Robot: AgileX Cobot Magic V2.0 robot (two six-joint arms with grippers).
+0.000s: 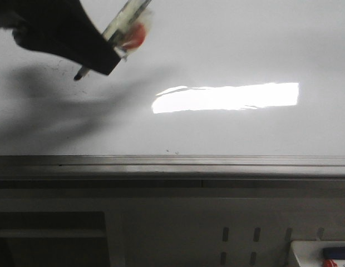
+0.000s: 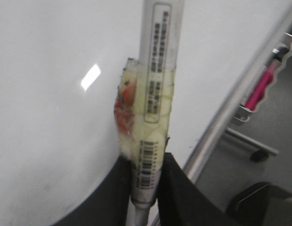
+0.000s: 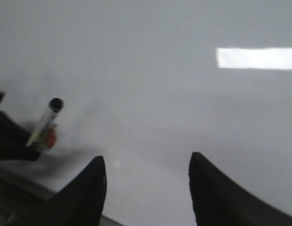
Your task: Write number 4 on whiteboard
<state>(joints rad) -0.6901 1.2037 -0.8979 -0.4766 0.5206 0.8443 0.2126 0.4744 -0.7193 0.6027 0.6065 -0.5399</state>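
- Front view: black left gripper (image 1: 100, 55) clamps a taped white marker (image 1: 119, 30), tip clear of the glossy white whiteboard (image 1: 228, 44), upper left.
- Black right gripper (image 3: 146, 183) hangs with jaws wide, holding nothing.
- No figure 4 is visible.

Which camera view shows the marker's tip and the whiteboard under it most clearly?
The front view: the marker slants down from the left gripper, its dark tip well clear of the whiteboard, where no stroke shows. The left wrist view shows only the taped barrel, clamped. The right wrist view shows the marker small and blurred, from its back end.
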